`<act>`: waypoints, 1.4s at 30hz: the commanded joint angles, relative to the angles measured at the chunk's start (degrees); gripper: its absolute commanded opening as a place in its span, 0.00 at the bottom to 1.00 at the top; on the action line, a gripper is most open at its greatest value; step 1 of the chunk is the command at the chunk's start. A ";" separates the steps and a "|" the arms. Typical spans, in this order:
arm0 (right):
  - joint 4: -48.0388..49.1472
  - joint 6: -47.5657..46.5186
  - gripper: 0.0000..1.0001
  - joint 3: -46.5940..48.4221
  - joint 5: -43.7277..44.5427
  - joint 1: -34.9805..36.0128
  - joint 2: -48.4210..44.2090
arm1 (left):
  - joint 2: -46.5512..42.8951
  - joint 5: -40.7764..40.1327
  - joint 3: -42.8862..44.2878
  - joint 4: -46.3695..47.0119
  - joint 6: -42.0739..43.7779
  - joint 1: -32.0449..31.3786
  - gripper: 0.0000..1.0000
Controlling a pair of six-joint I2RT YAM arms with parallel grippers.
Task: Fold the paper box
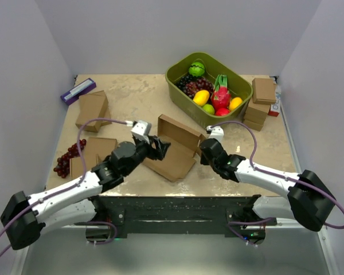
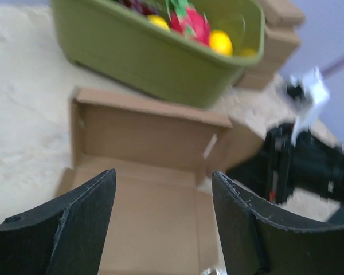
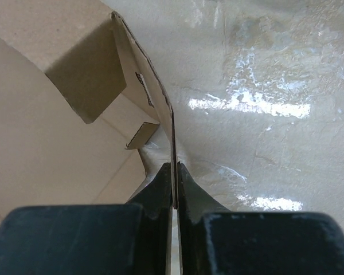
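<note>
Two-arm folding of a paper box point(image 1: 173, 163), mid-step. The box is lying partly formed in the middle of the table point(image 1: 132, 97), just in front of the green tub point(image 1: 180, 80) of fruit; its back wall is standing up and its floor is lying flat.

Right gripper point(image 1: 204, 150): its fingers are pressing together on the thin edge of the box's right side wall point(image 3: 74, 34), with the cardboard running straight up between them in the right wrist view.

Left gripper point(image 1: 162, 148): it is hovering over the box's left half. In the left wrist view its fingers point(image 2: 80, 217) are standing spread apart over the bare floor panel point(image 2: 149, 229), holding nothing.

Step in hand, as judged: the right arm is steadying one wall while the left is lining up on the opposite wall or flap.

- The right pinch is best held low, near the crease, so the wall hinges on its score line and does not buckle.
- The left fingers need to close squarely on a single layer of cardboard, not across a corner.
- Any lift is best made slowly and evenly on both sides, since thin board tears at the tabs and the light box can slide toward the tub.
</note>
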 commanded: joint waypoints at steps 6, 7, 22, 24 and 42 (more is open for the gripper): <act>0.75 -0.65 0.04 3.00 2.88 0.19 -0.03 | 15.86 8.66 -12.09 15.22 -4.73 -5.01 0.67; 0.92 -0.92 0.04 3.17 2.79 0.10 0.05 | 17.00 9.37 -12.45 16.63 -4.64 -5.01 0.66; -0.92 -0.83 0.06 9.50 2.00 0.19 6.12 | 39.06 12.71 -13.07 32.73 -7.36 -12.13 0.45; -0.49 -0.31 0.07 9.59 1.47 0.28 6.73 | 39.77 12.63 -12.63 33.34 -8.06 -12.75 0.45; 0.32 1.81 0.47 9.68 -0.99 0.89 8.86 | 43.82 8.67 -12.45 30.89 -17.38 -13.36 0.39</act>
